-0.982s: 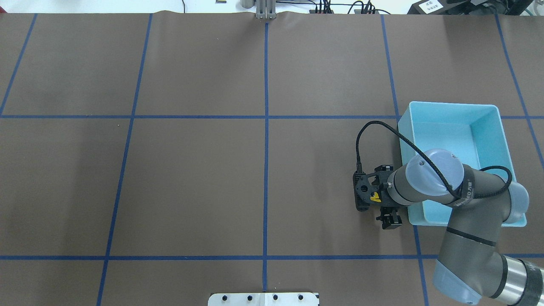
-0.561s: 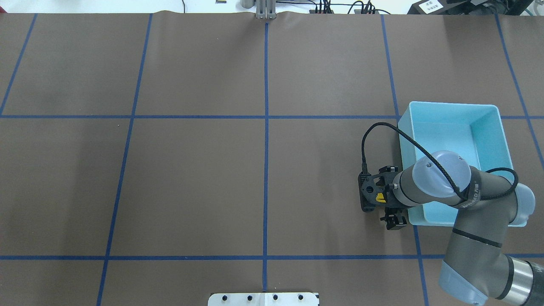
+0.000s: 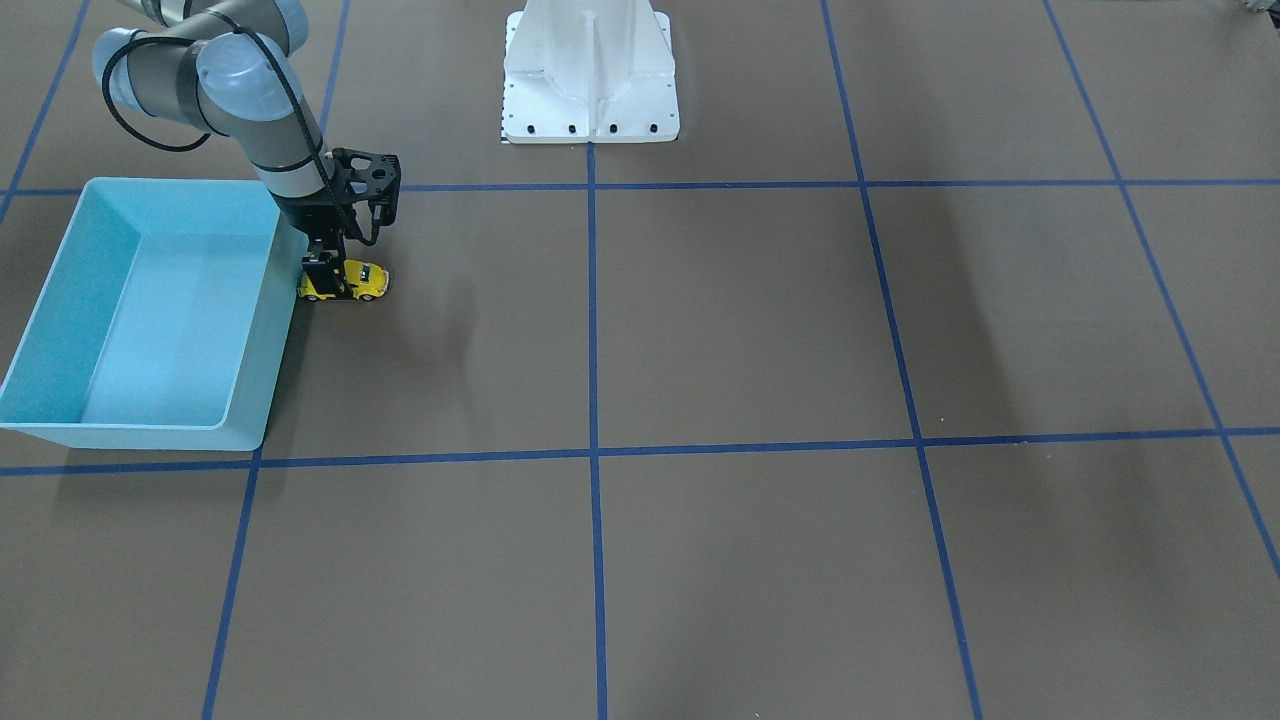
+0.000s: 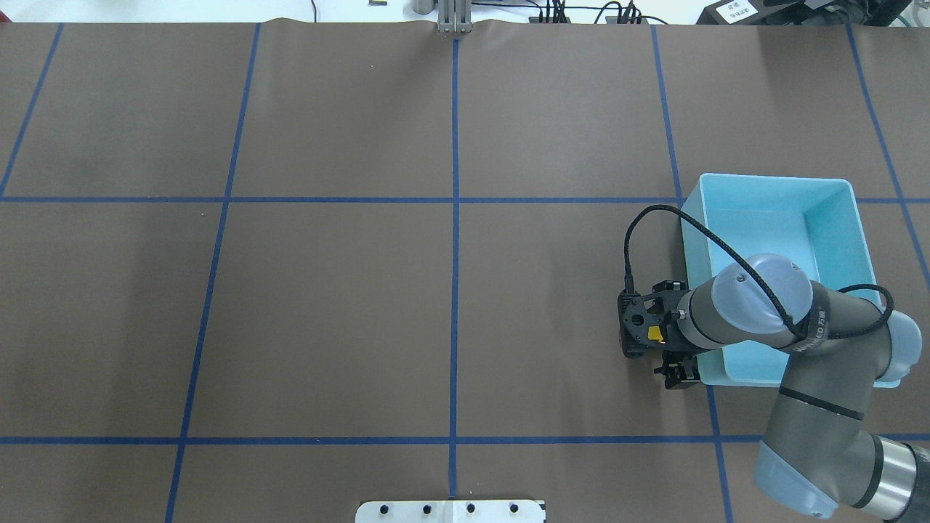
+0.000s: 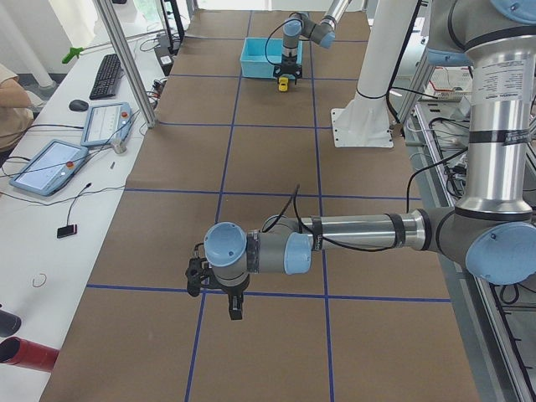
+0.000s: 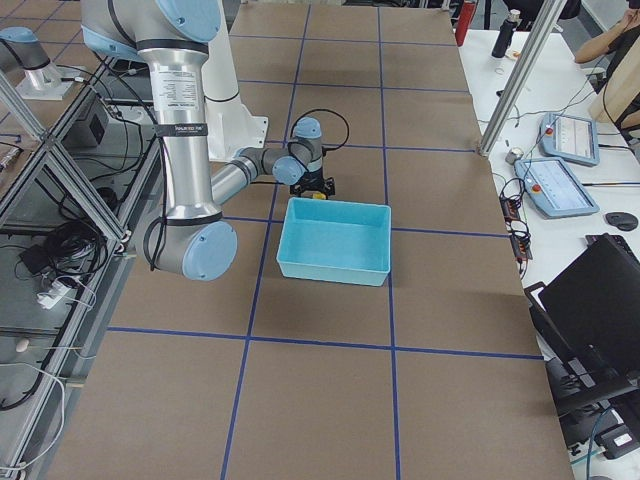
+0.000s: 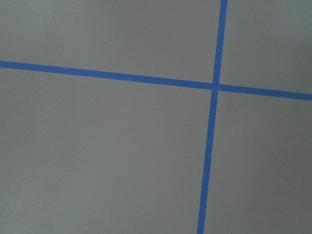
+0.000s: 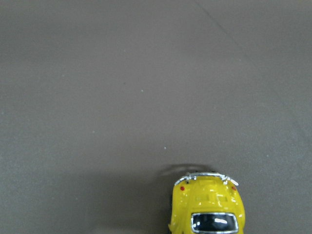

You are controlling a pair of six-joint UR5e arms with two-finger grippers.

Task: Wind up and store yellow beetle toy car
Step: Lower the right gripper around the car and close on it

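Observation:
The yellow beetle toy car (image 3: 364, 281) is low on the brown table, right beside the wall of the light blue bin (image 3: 252, 398). My right gripper (image 3: 329, 274) points down and is open at the car's rear half. From overhead only a yellow patch of the car (image 4: 656, 333) shows under the right gripper (image 4: 670, 333), next to the bin (image 4: 770, 179). The right wrist view shows the car's roof and window (image 8: 207, 208) at its bottom edge. My left gripper (image 5: 234, 306) hangs over the table far from the car; I cannot tell whether it is open or shut.
The bin is empty. Blue tape lines (image 4: 455, 218) divide the brown table. The white robot base (image 3: 590, 75) stands at the table's middle edge. The left wrist view shows only table and a tape crossing (image 7: 214, 86).
My right gripper has moved a little to the right, toward the bin.

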